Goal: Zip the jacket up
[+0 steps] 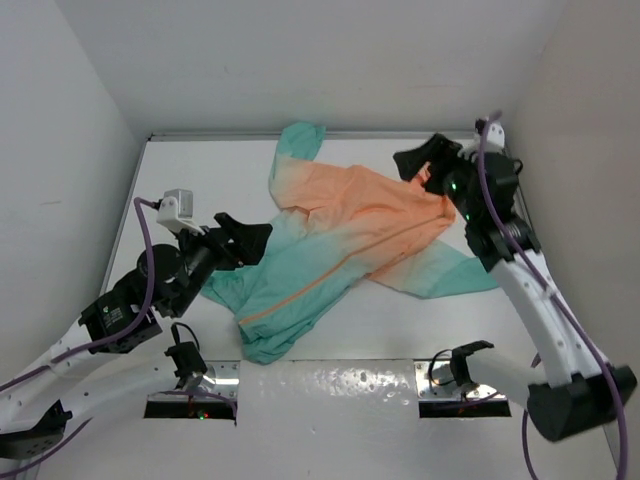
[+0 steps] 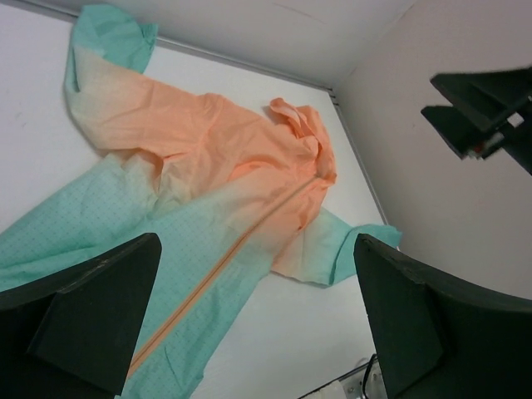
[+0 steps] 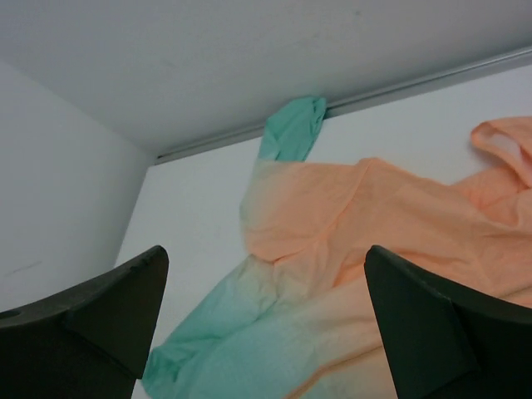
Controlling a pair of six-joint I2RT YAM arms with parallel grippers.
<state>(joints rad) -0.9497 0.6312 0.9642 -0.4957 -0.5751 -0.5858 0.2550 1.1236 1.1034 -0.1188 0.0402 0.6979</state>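
The jacket (image 1: pixel 340 235) lies flat across the middle of the white table, peach-orange upper half toward the back right, teal lower half toward the front left. Its orange zipper (image 1: pixel 310 280) runs diagonally and looks closed along its length. One sleeve reaches the back wall, the other lies at the right. It also shows in the left wrist view (image 2: pixel 216 166) and the right wrist view (image 3: pixel 357 241). My left gripper (image 1: pixel 245 238) is open and empty, raised at the jacket's left edge. My right gripper (image 1: pixel 425 162) is open and empty, raised above the hood end.
White walls enclose the table on three sides. A teal sleeve end (image 1: pixel 300 140) touches the back wall. Two metal brackets (image 1: pixel 195 385) with cables sit along the near edge by the arm bases. The right gripper also shows in the left wrist view (image 2: pixel 486 108).
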